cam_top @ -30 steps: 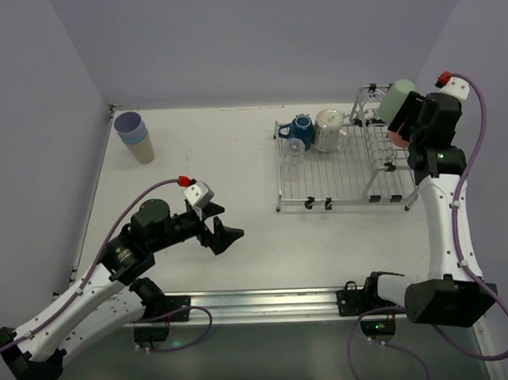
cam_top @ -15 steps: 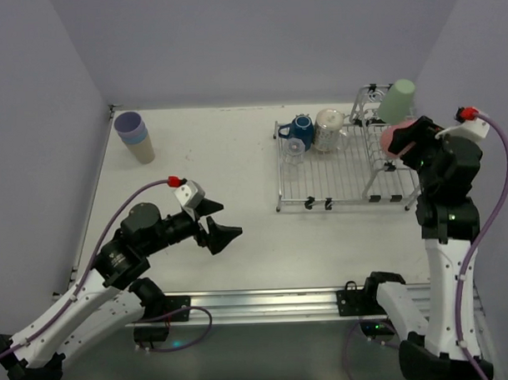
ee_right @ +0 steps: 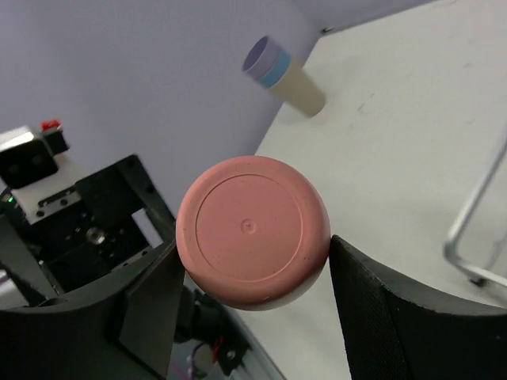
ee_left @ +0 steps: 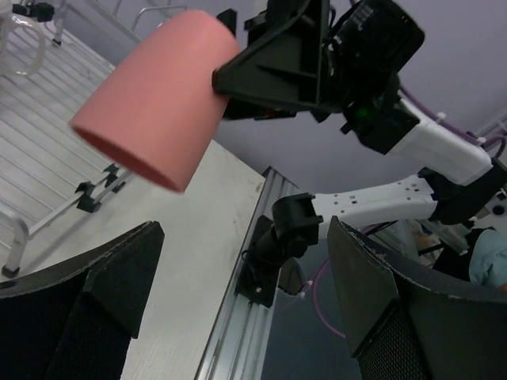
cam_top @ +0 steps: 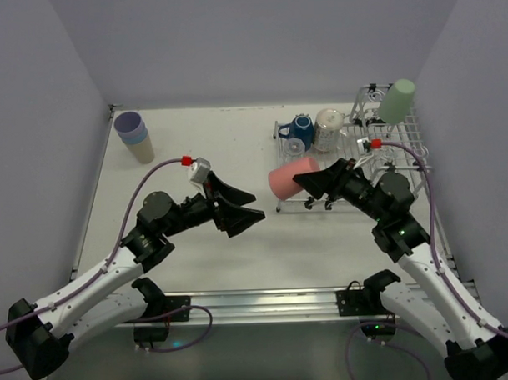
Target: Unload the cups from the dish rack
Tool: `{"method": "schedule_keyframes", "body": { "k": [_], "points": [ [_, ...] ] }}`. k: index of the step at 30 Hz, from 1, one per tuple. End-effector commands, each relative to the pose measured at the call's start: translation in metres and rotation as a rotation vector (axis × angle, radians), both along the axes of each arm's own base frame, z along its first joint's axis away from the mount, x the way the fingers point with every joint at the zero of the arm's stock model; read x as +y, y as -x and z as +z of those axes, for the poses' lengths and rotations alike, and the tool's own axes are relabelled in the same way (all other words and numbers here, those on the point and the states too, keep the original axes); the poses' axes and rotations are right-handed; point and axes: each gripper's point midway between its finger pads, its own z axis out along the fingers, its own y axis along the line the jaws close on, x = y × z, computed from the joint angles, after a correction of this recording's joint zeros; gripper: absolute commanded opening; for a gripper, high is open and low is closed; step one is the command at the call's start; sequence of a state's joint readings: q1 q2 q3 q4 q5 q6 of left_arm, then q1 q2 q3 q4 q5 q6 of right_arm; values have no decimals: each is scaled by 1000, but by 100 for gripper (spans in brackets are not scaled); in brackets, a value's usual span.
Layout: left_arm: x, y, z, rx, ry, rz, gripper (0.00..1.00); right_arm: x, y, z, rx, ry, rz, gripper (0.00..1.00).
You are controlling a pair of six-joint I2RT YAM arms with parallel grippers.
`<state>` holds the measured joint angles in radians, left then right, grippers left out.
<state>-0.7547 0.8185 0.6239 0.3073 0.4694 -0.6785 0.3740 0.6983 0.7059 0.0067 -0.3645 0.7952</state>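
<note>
Top external, reading left to right. A stack of tumblers (cam_top: 134, 136) stands at 10 o'clock on the table (cam_top: 202, 142), near the left wall.

Left gripper (cam_top: 245, 217): jaws spread wide, holding nothing, pointed toward 3 o'clock.

Salmon-pink cup (cam_top: 289, 177): aloft on its side over the 8 o'clock corner of the dish rack (cam_top: 345, 174), mouth toward the left gripper. The right gripper (cam_top: 316, 184) clamps it at the base end. The right wrist view shows the base between both pads.

On the rack: dark-blue mug (cam_top: 300, 128) and a pale mug (cam_top: 329, 129) at its 11 o'clock, green cup (cam_top: 397, 102) on the basket end at 1 o'clock.

Judgement: this looks like a hand-over.

Risks:
- Right lets go before left has closed; the cup drops and rolls.
- Left pinches the tapered wall off-centre, and smooth plastic slips out.
- Right wrist dips and catches the rack's corner wire.

Room: bare table from 9 to 6 o'clock. The rail bounds the near edge, and a wall stands close at 9 o'clock.
</note>
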Motion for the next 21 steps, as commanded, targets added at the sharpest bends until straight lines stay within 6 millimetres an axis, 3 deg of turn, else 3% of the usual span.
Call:
{"method": "schedule_keyframes", "body": {
  "k": [1,8,11,21],
  "points": [
    [-6,7,41,-6,201,-65,91,44,28,42,-121,-196,253,59],
    [-10,-10,34,70,230,13,82,60,37,38,-155,-217,341,60],
    [-10,-10,34,71,236,15,72,61,37,31,-152,-228,349,60],
    [-3,-15,27,75,183,81,72,37,33,52,-228,-245,193,59]
  ]
}}
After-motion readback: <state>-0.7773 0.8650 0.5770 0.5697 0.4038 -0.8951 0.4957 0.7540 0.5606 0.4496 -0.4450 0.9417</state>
